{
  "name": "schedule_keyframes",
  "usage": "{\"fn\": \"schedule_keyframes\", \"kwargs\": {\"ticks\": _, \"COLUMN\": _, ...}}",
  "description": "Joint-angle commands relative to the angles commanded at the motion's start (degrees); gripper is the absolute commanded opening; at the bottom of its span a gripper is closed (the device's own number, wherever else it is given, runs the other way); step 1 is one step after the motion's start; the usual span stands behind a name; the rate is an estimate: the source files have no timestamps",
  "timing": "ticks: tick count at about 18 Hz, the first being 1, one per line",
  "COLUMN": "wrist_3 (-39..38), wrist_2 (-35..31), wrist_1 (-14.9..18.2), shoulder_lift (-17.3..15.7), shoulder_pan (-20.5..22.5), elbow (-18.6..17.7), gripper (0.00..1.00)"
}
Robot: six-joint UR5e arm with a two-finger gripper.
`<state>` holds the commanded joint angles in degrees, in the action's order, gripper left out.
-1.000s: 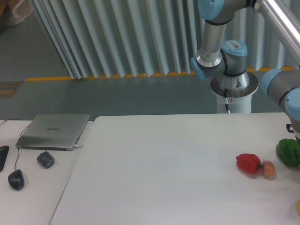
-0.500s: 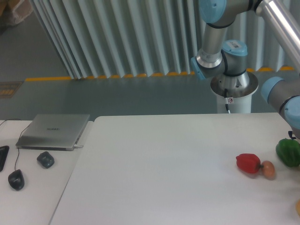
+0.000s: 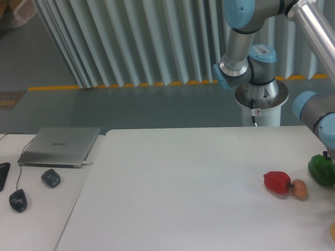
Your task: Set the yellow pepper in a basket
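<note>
At the far right edge of the view, low down, the yellow pepper lies on the white bench, and only a thin sliver of it shows before the frame cuts it off. The pincer is out of view past the right edge, so I cannot tell how far it stands open or whether it holds anything; only the arm's grey and blue wrist segment reaches into the frame above the green pepper. The sliver sits below the green pepper and to the right of the red pepper.

A small brownish round thing touches the red pepper's right side. To the left of the bench, on a second pale surface, rest a closed silver laptop, 2 dark mice with a thin cable, and the corner of a black keyboard. Behind the bench the arm's base stands on a grey floor with a yellow-striped line along a wall of pale corrugated panels.

What shows of the yellow pepper is yellow-orange and rounded; its shape and stem are hidden.
</note>
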<state>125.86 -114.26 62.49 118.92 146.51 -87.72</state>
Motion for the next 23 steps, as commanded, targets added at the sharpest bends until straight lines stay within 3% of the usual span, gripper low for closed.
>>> {"fn": "schedule_keyframes", "kwargs": {"ticks": 3, "wrist_3": 1.3, "wrist_2": 0.0, "wrist_1": 0.1, "shoulder_lift": 0.0, "shoulder_pan": 0.2, "elbow": 0.0, "gripper": 0.98}}
{"fn": "schedule_keyframes", "kwargs": {"ticks": 4, "wrist_3": 1.8, "wrist_2": 0.0, "wrist_1": 0.1, "shoulder_lift": -0.1, "shoulder_pan": 0.2, "elbow": 0.0, "gripper": 0.89}}
{"fn": "schedule_keyframes", "kwargs": {"ticks": 6, "wrist_3": 1.6, "wrist_2": 0.0, "wrist_1": 0.1, "shoulder_lift": -0.2, "shoulder_pan": 0.2, "elbow": 0.0, "gripper": 0.50}}
{"fn": "schedule_keyframes", "kwargs": {"ticks": 7, "wrist_3": 1.5, "wrist_2": 0.0, "wrist_1": 0.1, "shoulder_lift": -0.3, "shoulder_pan": 0.2, "elbow": 0.0, "gripper": 0.47}}
{"fn": "schedule_keyframes", "kwargs": {"ticks": 9, "wrist_3": 1.0, "wrist_2": 0.0, "wrist_1": 0.2, "shoulder_lift": -0.4, "shoulder_pan": 0.1, "elbow": 0.0, "gripper": 0.27}}
{"fn": "schedule_keyframes", "kwargs": {"ticks": 13, "wrist_3": 0.9, "wrist_2": 0.6, "wrist_1": 0.1, "shoulder_lift": -1.1, "shoulder_pan": 0.2, "elbow": 0.7, "gripper": 0.26}}
{"fn": "schedule_keyframes", "kwargs": {"ticks": 16, "wrist_3": -0.1, "wrist_2": 5.9, "wrist_1": 0.3, "shoulder_lift": -4.7, "shoulder_pan": 0.8, "elbow": 0.7, "gripper": 0.26}}
{"fn": "schedule_keyframes", "kwargs": {"ticks": 20, "wrist_3": -2.1, "wrist_2": 17.3, "wrist_1": 1.9, "shoulder_lift": -11.4, "shoulder_pan": 6.7, "elbow": 0.6, "gripper": 0.27}}
{"fn": "schedule_keyframes", "kwargs": {"ticks": 23, "wrist_3": 0.9, "wrist_2": 20.0, "wrist_1": 4.7, "shoulder_lift": -12.7, "shoulder_pan": 11.3, "elbow": 1.3, "gripper": 0.27}}
